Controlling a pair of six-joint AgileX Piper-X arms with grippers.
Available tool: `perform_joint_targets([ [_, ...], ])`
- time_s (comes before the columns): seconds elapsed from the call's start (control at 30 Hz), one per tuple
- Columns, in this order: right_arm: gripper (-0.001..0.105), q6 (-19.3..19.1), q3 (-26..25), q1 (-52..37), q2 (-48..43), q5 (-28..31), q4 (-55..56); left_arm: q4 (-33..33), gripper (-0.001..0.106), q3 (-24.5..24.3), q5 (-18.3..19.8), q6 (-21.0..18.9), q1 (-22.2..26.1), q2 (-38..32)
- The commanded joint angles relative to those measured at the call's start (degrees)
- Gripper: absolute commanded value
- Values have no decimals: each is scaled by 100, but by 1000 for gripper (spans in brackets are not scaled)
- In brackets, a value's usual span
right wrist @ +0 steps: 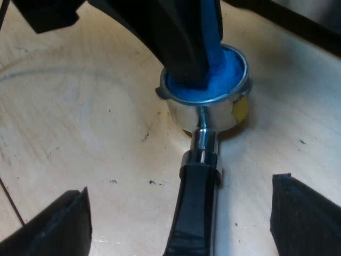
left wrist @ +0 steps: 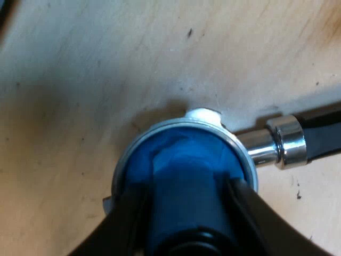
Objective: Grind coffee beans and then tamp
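The left hand [left wrist: 186,202] pinches the blue tamper [left wrist: 178,160], which sits in the holder [left wrist: 282,144] on the surface [left wrist: 80,80]. The right hand [right wrist: 184,210] is spread, either side of the holder's handle [right wrist: 194,213], not touching it.

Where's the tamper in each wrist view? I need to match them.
Left wrist view: tamper seated in the holder, held between the left gripper's fingers.
Right wrist view: tamper in the holder's basket, at the far end of its dark handle.
Shared landmark: the chrome neck joining basket and handle.
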Motion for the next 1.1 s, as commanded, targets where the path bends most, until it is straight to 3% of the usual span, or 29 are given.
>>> perform_joint_targets([
  [0.03,70,17,-5,-4,-24,-27,-34,164,0,31,10,18,-27,198],
  [0.27,70,17,-5,-4,-24,-27,-34,226,0,110,10,18,-27,205],
  [0.5,70,17,-5,-4,-24,-27,-34,-11,0,754,10,-134,-27,431],
  [0.67,70,17,-5,-4,-24,-27,-34,-70,0,962,10,-178,-27,476],
  [0.93,70,17,-5,-4,-24,-27,-34,63,0,862,10,-201,-27,476],
  [1.1,70,17,-5,-4,-24,-68,-446,220,0,482,10,-201,-27,375],
])
